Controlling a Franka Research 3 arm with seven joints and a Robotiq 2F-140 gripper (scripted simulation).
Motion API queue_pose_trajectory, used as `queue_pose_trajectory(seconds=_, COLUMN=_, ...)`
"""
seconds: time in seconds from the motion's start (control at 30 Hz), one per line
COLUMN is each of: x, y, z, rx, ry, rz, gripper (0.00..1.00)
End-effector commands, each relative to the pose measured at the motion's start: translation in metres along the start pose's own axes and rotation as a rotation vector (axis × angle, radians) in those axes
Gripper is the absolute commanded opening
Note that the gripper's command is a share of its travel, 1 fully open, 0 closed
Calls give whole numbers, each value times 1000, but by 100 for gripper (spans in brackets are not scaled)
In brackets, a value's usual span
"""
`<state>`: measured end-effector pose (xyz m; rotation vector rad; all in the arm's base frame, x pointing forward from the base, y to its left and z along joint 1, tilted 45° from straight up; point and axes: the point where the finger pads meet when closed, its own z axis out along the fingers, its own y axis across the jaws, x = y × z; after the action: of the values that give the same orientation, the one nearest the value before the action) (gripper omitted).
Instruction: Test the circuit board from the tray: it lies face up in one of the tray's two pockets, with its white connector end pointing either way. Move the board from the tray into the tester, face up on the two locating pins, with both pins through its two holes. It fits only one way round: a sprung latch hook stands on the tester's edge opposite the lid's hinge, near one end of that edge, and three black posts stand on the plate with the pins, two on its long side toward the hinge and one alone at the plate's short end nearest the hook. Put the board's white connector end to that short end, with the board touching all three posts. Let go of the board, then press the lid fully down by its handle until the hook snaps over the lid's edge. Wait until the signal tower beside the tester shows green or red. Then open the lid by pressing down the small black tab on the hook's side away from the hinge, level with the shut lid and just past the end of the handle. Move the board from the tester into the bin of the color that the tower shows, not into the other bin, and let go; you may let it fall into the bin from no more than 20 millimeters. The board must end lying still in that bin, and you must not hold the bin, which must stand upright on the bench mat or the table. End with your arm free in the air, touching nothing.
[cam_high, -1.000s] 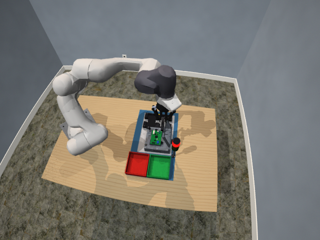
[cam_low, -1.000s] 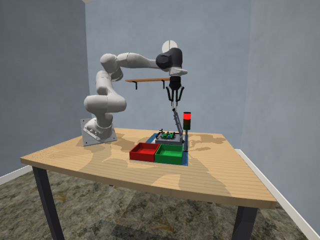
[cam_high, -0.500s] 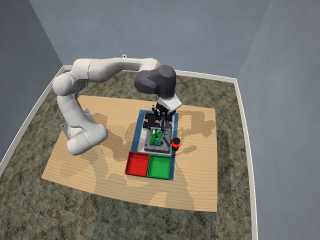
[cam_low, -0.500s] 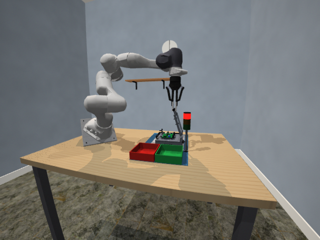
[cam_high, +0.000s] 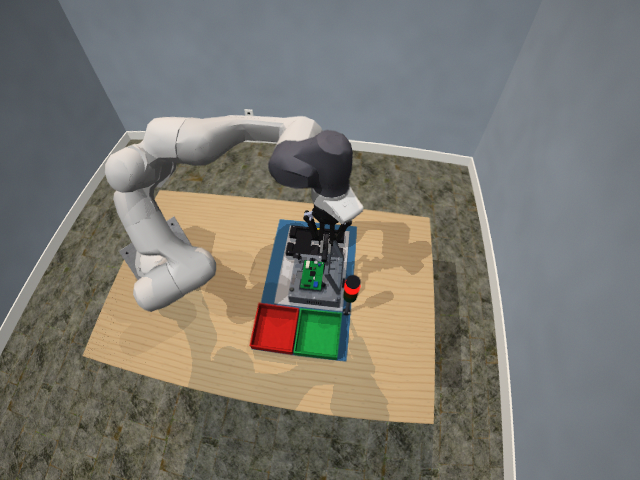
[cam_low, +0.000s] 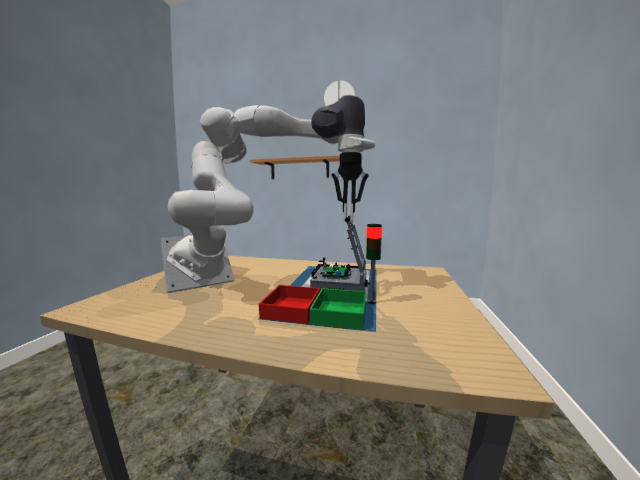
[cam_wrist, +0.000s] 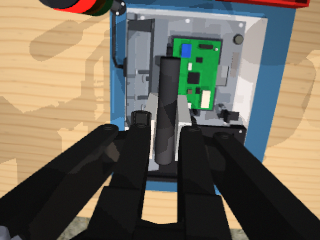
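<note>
The green circuit board (cam_high: 312, 273) (cam_low: 336, 269) (cam_wrist: 197, 72) lies face up on the tester's plate (cam_high: 309, 298) (cam_low: 338, 281), its white connector toward the near end in the wrist view. The tester's lid (cam_high: 334, 257) (cam_low: 355, 243) stands raised, nearly upright. My gripper (cam_high: 324, 233) (cam_low: 349, 207) (cam_wrist: 166, 108) is shut on the lid's dark handle (cam_wrist: 167, 100), high above the tester. The signal tower (cam_high: 352, 287) (cam_low: 373, 238) (cam_wrist: 75, 5) glows red. The red bin (cam_high: 273, 326) (cam_low: 288, 303) and the green bin (cam_high: 318, 333) (cam_low: 338, 308) stand side by side in front of the tester.
The black tray (cam_high: 300, 241) lies behind the tester on the blue bench mat (cam_high: 268, 281) (cam_low: 369, 326). The arm's base (cam_low: 196, 266) is bolted at the table's far left. A small wooden shelf (cam_low: 294, 160) hangs on the back wall.
</note>
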<state>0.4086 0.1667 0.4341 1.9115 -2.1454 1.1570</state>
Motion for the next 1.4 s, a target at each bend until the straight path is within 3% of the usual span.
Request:
queue_pose_trajectory(seconds=0.0, x=-1, y=-9, z=-3, rx=25, ry=-4, rz=2, gripper=0)
queue_pose_trajectory(seconds=0.2, x=-1, y=-9, z=-3, rx=25, ry=-4, rz=2, gripper=0)
queue_pose_trajectory(seconds=0.23, x=-1, y=-9, z=-3, rx=25, ry=-4, rz=2, gripper=16)
queue_pose_trajectory(seconds=1.37, x=-1, y=-9, z=-3, rx=25, ry=-4, rz=2, gripper=16)
